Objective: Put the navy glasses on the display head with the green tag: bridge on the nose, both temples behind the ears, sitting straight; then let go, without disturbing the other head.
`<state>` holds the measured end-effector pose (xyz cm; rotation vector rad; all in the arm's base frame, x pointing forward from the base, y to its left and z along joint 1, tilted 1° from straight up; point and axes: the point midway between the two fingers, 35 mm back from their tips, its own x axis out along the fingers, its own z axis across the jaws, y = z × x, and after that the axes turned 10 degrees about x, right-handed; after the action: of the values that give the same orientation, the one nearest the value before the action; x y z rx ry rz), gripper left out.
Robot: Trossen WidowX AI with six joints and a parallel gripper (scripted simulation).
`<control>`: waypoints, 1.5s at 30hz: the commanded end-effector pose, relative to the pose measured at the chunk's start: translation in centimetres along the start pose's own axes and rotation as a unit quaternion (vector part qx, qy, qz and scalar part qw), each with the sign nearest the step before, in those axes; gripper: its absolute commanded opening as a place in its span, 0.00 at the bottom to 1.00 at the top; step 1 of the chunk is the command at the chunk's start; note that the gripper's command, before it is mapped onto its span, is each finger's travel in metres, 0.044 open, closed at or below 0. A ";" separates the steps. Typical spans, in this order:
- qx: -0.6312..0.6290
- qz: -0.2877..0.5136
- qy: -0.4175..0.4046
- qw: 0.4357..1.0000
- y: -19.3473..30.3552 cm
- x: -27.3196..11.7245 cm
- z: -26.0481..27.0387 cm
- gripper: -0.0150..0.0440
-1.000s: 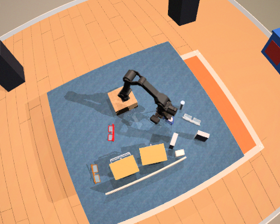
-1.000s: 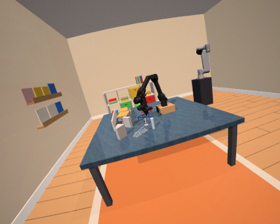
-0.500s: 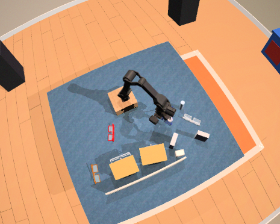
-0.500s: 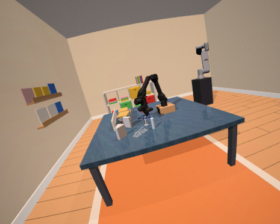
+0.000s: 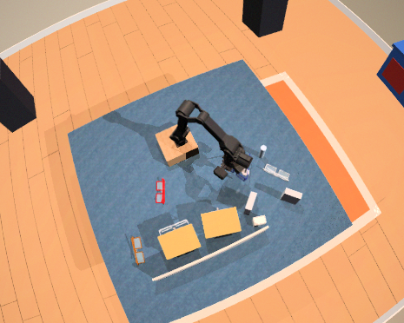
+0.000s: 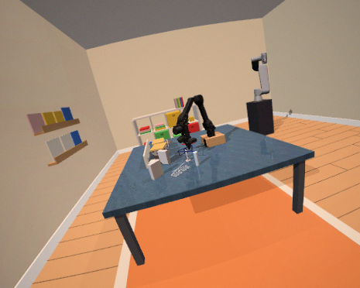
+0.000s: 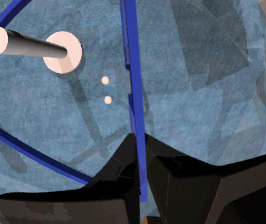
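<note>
The black claw (image 5: 235, 167) (image 6: 186, 143) (image 7: 136, 137) is clamped on the thin blue frame of the navy glasses (image 5: 242, 176) (image 6: 186, 151) (image 7: 137, 90), holding them up above the dark blue counter (image 5: 116, 174) (image 6: 235, 159) (image 7: 174, 115)! In the wrist view the frame's front runs upright between the fingertips, both temples stretching off to the left, a pale round-based post (image 6: 188, 159) (image 7: 62, 52) showing between them. Just beside, there's a white upright cylinder (image 5: 262, 151) (image 6: 197, 158), and near it the clear-lensed white glasses (image 5: 276, 174) (image 6: 180, 170) lie on the counter. Over by the long cream bar (image 5: 212, 254) (image 6: 146, 153), two yellow-topped display heads (image 5: 221, 222) (image 6: 158, 147) stand side by side, well apart from the navy pair; one wears white-framed glasses (image 5: 174, 227). Red-framed glasses (image 5: 161, 191) and orange-framed glasses (image 5: 137, 250) lie out on the counter too.
</note>
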<state>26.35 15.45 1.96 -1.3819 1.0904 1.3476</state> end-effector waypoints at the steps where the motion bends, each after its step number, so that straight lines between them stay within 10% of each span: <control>1: -0.003 0.002 0.000 1.000 0.4 0.1 -0.2 0.25; 45: -0.003 0.003 0.000 1.000 2.5 0.1 -1.6 0.25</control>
<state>24.56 13.57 1.94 -1.3814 1.0915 1.3469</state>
